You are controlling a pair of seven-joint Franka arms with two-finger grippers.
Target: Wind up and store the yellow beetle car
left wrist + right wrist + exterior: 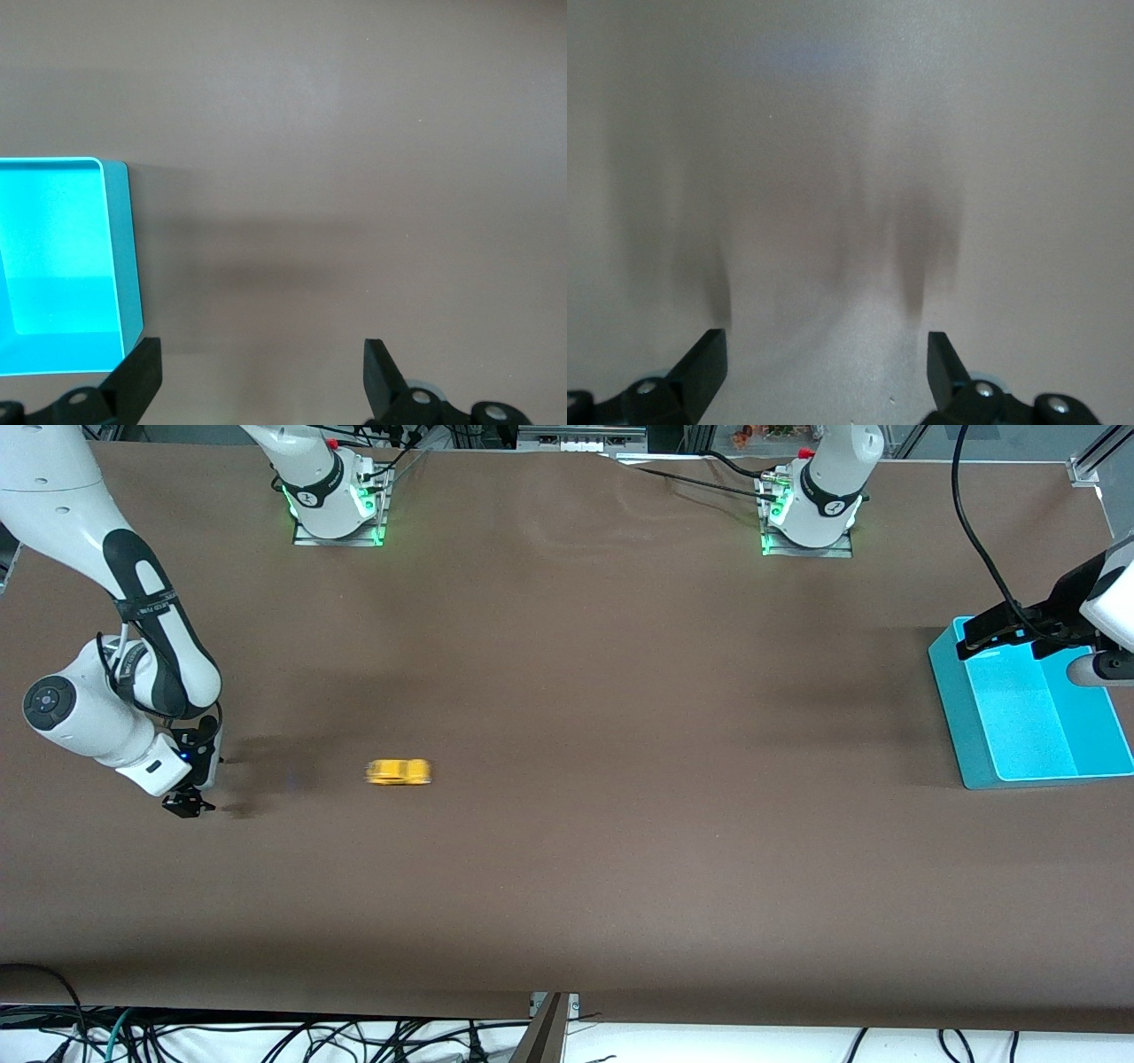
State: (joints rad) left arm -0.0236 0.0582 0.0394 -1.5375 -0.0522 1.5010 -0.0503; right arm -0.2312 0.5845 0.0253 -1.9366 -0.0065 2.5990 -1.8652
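The yellow beetle car (pixel 399 771) stands on the brown table toward the right arm's end, free of any grip, and its outline is smeared along its length. My right gripper (pixel 188 804) hangs low over the table beside the car, a clear gap away, toward the table's end. Its fingers stand open over bare table (pixel 827 350), with nothing between them. My left gripper (pixel 983 636) waits open above the robot-side rim of the turquoise bin (pixel 952 700), and its jaws (pixel 263 354) hold nothing. Neither wrist view shows the car.
The turquoise bin (pixel 124 266) is empty and sits at the left arm's end of the table. Both arm bases (pixel 337 505) (pixel 811 514) stand along the table's robot-side edge. Cables hang below the table's camera-side edge.
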